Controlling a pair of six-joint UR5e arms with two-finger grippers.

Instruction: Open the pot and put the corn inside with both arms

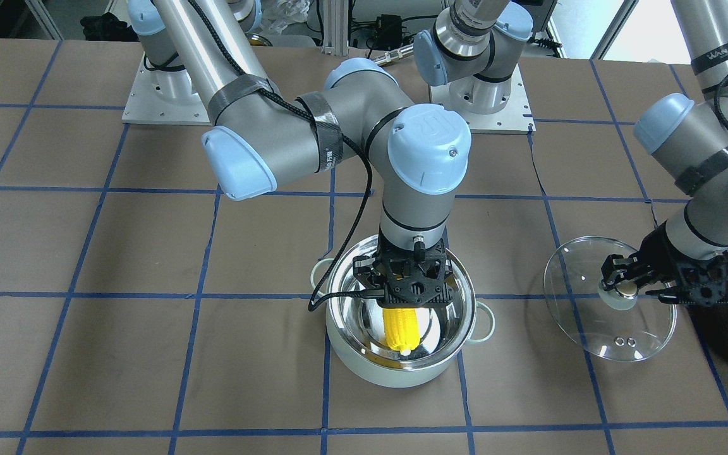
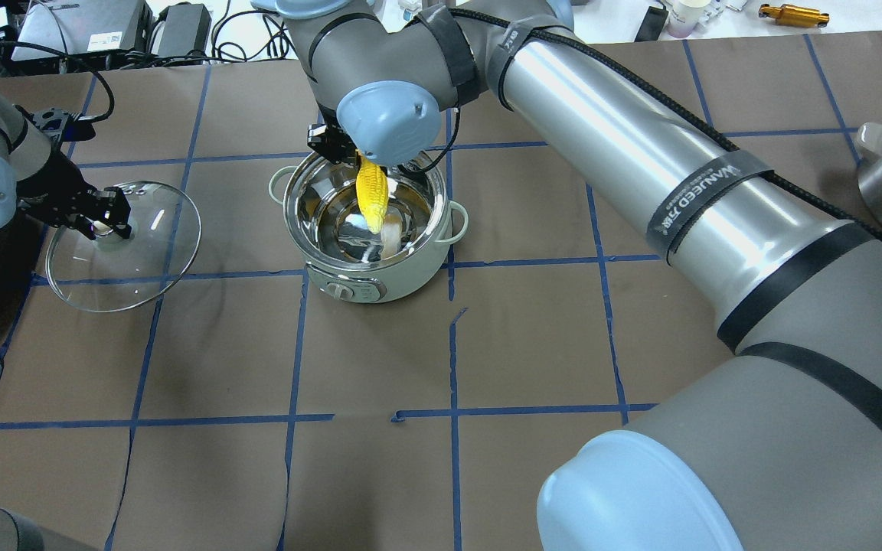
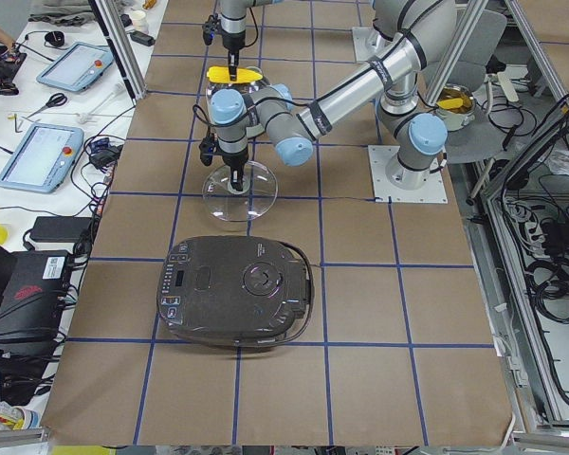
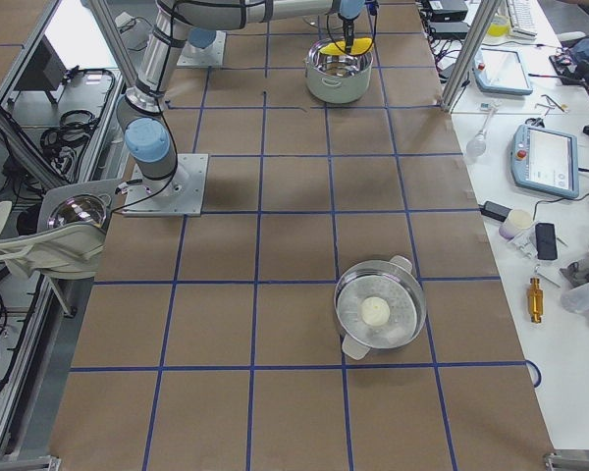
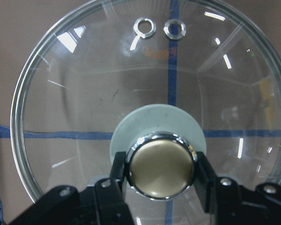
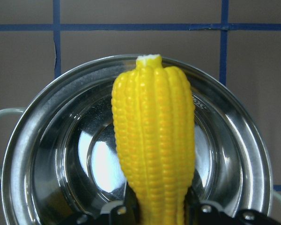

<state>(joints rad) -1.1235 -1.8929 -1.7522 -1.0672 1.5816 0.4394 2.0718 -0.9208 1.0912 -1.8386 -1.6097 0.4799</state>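
Observation:
The mint-green pot (image 1: 402, 374) stands open at the table's middle, its steel inside bare. My right gripper (image 1: 406, 304) is shut on the yellow corn (image 1: 400, 328) and holds it tip down over the pot's opening; the wrist view shows the corn (image 6: 154, 140) above the pot (image 6: 47, 140). My left gripper (image 1: 623, 288) is shut on the gold-topped knob (image 5: 161, 166) of the glass lid (image 1: 610, 328). It holds the lid level, low over the table, beside the pot. From overhead the lid (image 2: 123, 260) is left of the pot (image 2: 368, 279).
A black appliance (image 3: 237, 289) sits close behind the lid on my left side. A steel pot with a white ball (image 4: 378, 314) stands far to my right. Brown table with blue tape lines lies all around the pot.

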